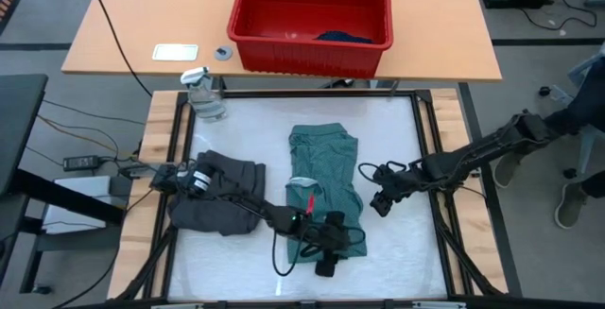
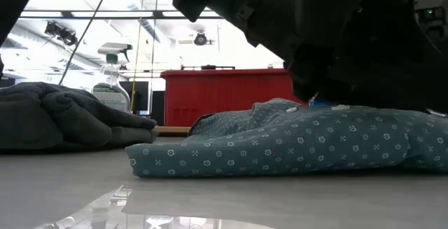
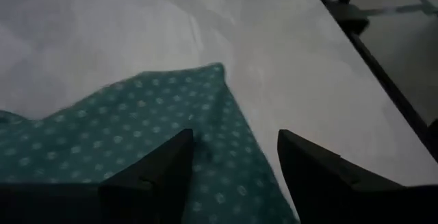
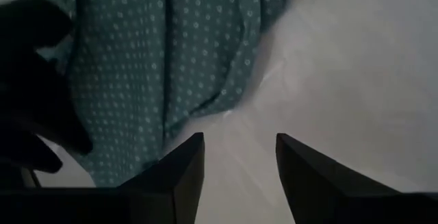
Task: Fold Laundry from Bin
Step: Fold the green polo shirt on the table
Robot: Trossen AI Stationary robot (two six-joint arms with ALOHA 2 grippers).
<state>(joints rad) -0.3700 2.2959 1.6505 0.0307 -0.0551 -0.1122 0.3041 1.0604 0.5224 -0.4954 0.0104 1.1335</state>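
A clear plastic spray bottle with a white trigger head [image 1: 204, 94] stands at the far left corner of the white work table [image 1: 246, 129]. Near the table's left edge lies a dark grey soft garment, loosely folded into a thick rectangle [image 1: 217, 192], with the left arm reaching across it. In the middle of the table lies the teal-green dotted T-shirt [image 1: 324, 172], folded into a long strip that runs from the far side toward the near edge. The left gripper [image 1: 328, 252] sits over the strip's near end; its two dark fingers [image 3: 154, 176] stand spread apart with the dotted cloth between and below them, and nothing is pinched. Just beside the shirt's right edge, the right gripper [image 1: 381, 202] hovers over bare table; its fingers [image 4: 174, 176] are also apart and hold nothing. Beyond the table's far edge, on a separate wooden desk [image 1: 142, 35], sits the large rectangular red plastic bin [image 1: 312, 21], and inside it, near its right wall, a dark navy piece of laundry [image 1: 342, 37] shows.
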